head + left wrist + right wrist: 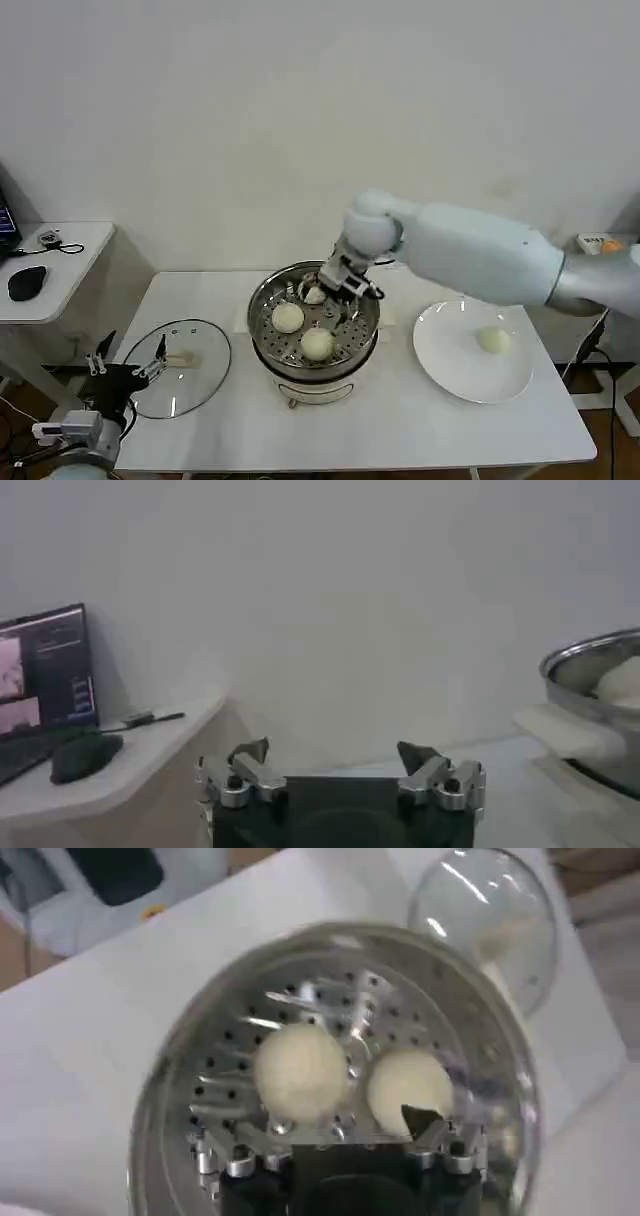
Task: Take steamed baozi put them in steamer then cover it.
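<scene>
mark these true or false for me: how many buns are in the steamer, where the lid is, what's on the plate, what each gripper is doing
1. One bun lies on the white plate. True.
2. The lid covers the steamer. False: it lies on the table beside the steamer.
3. The right gripper is over the steamer basket. True.
4. The left gripper grips the lid handle. False: it is open, at the lid's edge.
5. The steamer is empty. False: three buns are inside.

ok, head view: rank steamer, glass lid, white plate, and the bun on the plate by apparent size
1. steamer
2. white plate, close to the steamer, ranking unsure
3. glass lid, roughly matching the plate; it lies at the left table edge, so ranking unsure
4. bun on the plate, clearly smallest
</scene>
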Controlling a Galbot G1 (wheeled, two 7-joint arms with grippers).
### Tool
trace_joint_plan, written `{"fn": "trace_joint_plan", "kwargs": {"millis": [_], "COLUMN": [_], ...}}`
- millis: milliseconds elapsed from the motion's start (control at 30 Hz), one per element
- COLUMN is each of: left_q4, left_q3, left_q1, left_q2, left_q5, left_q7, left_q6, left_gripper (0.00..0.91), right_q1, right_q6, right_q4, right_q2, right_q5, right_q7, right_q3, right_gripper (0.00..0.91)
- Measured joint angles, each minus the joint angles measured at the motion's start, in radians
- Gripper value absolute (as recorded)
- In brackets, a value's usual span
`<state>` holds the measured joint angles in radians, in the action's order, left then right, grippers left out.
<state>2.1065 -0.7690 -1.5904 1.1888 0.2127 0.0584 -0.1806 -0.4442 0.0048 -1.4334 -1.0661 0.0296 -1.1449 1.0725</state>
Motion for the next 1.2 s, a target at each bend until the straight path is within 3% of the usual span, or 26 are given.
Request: {"fn": "trace_joint_plan", "kwargs": {"millis": [200, 367, 767, 967, 1200], "left_q4": [-0.01, -0.023, -0.058, -0.071, -0.082], "left_q3": [0.006, 0.021, 0.091, 0.114, 0.113], "left_q1": [0.013, 0.025, 0.062, 0.071, 0.071], "left_q2": [-0.016, -0.028, -0.028, -0.028, -0.028], "left_q5": [0.016, 0.023, 0.017, 0.016, 0.015], "left_q7": [0.001, 0.002, 0.006, 0.006, 0.006], "left_q6": [0.0, 0.007, 0.021, 0.022, 0.022], "left_gripper": [0.907, 0.907, 0.907, 0.907, 0.907], "right_q1": [-0.018, -0.003, 0.203, 0.323, 0.455], "right_q6": [-0.071, -0.116, -0.134, -0.13, -0.115], "right_q4": [-0.014, -0.045, -0.056, -0.025, 0.055], "right_q2": [0.113, 0.259, 0.597, 0.658, 0.643], "right_q5": [0.02, 0.023, -0.066, -0.116, -0.17], "right_q7": [0.018, 0.024, 0.043, 0.06, 0.075], "right_q3": [-0.033, -0.065, -0.208, -0.264, -0.355], "right_gripper": [0.907, 0.907, 0.907, 0.907, 0.907]}}
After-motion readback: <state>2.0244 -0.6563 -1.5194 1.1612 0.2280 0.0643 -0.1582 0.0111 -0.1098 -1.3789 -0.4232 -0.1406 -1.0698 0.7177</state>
